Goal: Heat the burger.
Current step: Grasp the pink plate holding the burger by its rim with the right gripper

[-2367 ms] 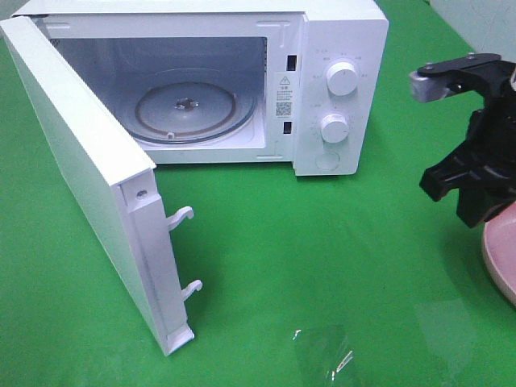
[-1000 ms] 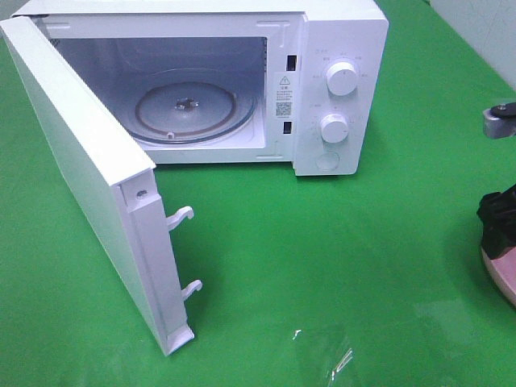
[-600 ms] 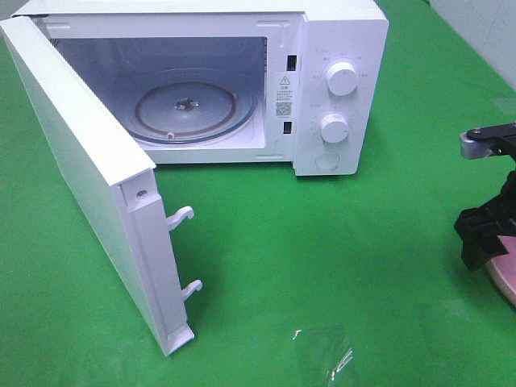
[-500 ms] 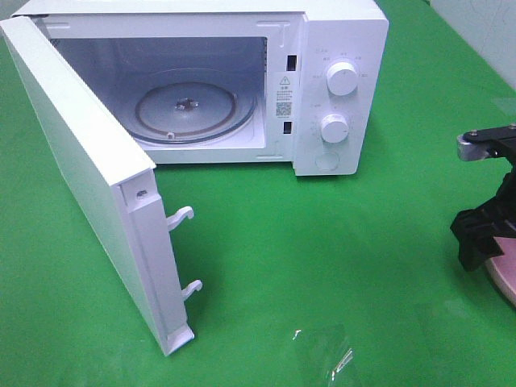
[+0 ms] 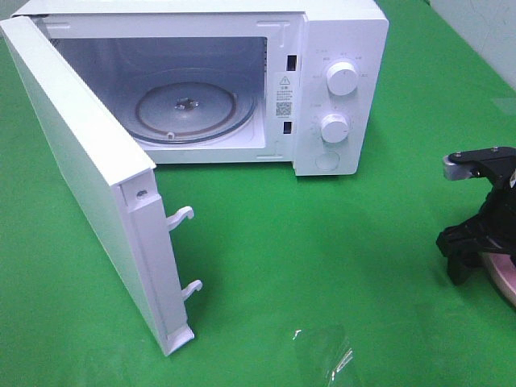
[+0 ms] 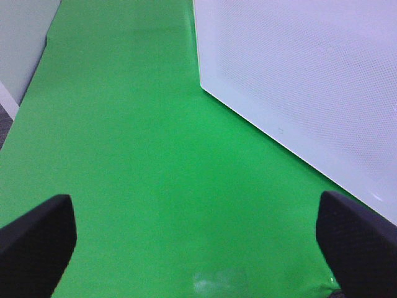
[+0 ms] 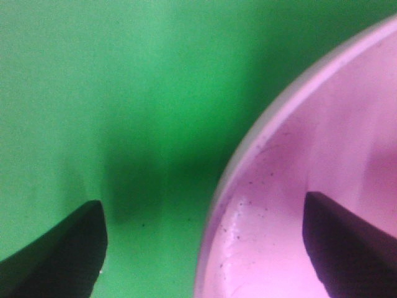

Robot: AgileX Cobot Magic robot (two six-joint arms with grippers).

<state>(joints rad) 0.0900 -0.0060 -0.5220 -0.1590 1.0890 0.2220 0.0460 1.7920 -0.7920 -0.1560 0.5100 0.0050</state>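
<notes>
Exterior high view: the burger shows in none of the views, so its place cannot be told. The right claw [image 5: 466, 256] is cut off by the picture's right edge, and here its fingers are too dark to say how wide they stand. It sits low at the rim of a pink plate [image 5: 504, 280], of which only a sliver shows. The left claw is out of this view. A green bench [image 5: 322, 242] carries a white microwave [image 5: 339, 32] with its door [image 5: 72, 145] swung wide toward the camera, two latch hooks [image 5: 181, 216] on its edge. Inside lies a bare glass turntable [image 5: 189, 109]. A pale glare [image 5: 322, 351] lies on the bench near the front edge. A label [image 5: 284, 95] on the inner frame and the print round the two knobs [image 5: 342, 79] are too small to read.

Left wrist view: the left claw [image 6: 195, 248] stands wide with nothing between its fingertips [image 6: 37, 242], only green bench below. The door's dotted white face fills one corner, and a pale wall [image 6: 22, 43] edges the bench.

Right wrist view: blurred and close. The right claw stands wide astride the plate's rim, one fingertip [image 7: 62, 248] over the bench and the other over the plate, neither clearly touching it
</notes>
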